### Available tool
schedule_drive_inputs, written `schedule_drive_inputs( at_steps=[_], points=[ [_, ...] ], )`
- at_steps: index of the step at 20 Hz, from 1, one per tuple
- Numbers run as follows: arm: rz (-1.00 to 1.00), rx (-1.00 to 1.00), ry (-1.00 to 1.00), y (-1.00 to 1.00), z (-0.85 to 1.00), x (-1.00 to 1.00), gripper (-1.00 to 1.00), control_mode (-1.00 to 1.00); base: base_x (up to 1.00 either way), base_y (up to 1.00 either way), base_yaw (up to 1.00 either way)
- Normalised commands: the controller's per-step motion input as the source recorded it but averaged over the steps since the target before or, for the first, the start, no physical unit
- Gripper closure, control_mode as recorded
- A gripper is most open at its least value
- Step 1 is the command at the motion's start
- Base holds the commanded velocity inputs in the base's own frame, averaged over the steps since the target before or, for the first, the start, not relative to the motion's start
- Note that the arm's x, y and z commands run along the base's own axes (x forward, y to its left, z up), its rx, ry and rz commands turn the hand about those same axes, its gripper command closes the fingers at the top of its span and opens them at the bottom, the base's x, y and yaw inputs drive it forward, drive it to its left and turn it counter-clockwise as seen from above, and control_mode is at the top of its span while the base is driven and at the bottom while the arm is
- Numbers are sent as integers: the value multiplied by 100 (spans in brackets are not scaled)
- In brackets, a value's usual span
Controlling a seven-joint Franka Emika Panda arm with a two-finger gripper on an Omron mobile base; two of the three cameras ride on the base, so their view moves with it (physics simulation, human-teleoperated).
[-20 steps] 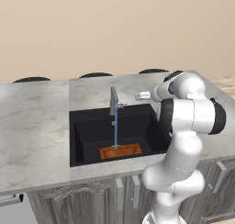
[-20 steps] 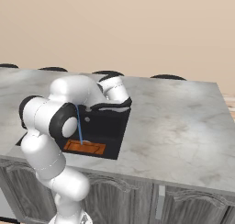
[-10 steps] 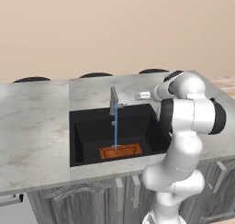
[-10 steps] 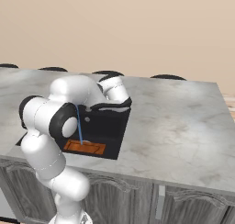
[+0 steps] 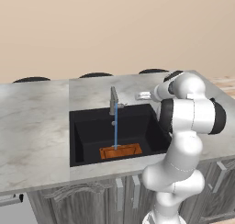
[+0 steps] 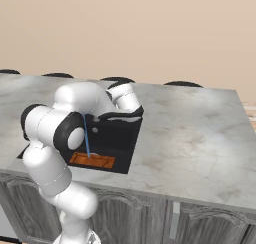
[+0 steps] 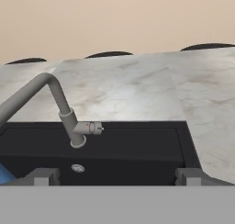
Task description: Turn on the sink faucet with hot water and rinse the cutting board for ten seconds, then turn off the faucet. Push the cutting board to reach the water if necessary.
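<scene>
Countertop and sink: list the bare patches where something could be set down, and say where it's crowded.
Bare marble countertop left of the sink, and a wide stretch right of it. Crowded: the basin, where water from the faucet hits the cutting board, and its right rim, under the arm and open gripper.

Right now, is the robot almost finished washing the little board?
Done: the faucet is on, and the water falls straight onto the cutting board lying in the sink, so no pushing looks needed.
In hand: the rinse. The gripper is open, holds nothing and faces the faucet's lever.
Left: finish the rinse, then turn the faucet off.
</scene>
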Motion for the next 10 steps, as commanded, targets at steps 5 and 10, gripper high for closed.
schedule_drive_inputs(
  at_steps=[5,10],
  points=[
    [0,0,0,0,0,0,-100,-100,0,0,0],
    [0,0,0,0,0,0,-100,-100,0,0,0]
  ],
)
